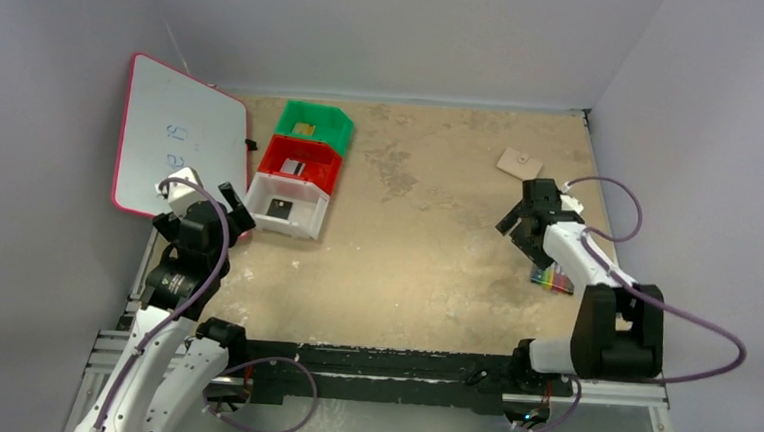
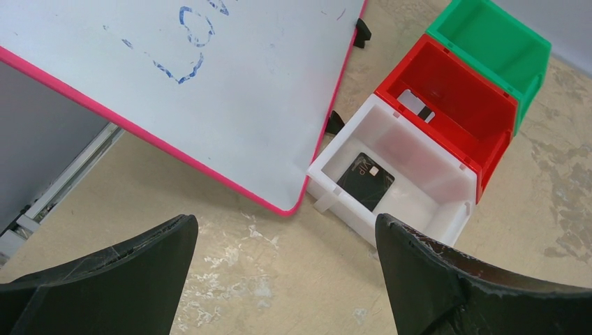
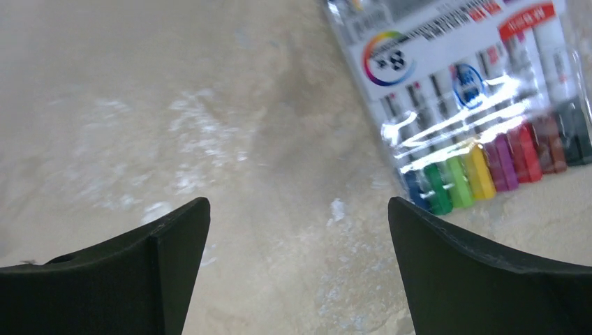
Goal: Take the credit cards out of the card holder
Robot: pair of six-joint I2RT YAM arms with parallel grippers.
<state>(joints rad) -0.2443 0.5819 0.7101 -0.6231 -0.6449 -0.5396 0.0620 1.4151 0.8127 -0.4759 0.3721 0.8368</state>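
Top external view: both pincers empty, the credit cards in three bins, the card holder (image 1: 519, 164) off by itself.
A tan card holder lies flat near the counter's far right corner, well apart from the row of bins near the far left corner. The green bin (image 1: 315, 124) holds a gold card (image 1: 304, 129), the red bin (image 2: 454, 98) a pale card with a dark stripe (image 2: 417, 105), and the white bin (image 2: 412, 174) a black card (image 2: 365, 181). A pink-framed whiteboard (image 2: 209, 91) rests just beside the bins at the left edge. The left gripper (image 2: 285, 223) hangs over bare counter near the white bin, its fingers spread wide with nothing between them. The right gripper (image 3: 299, 206) is likewise wide apart and empty, near the right edge, just beside a pack of coloured markers (image 3: 475, 105).
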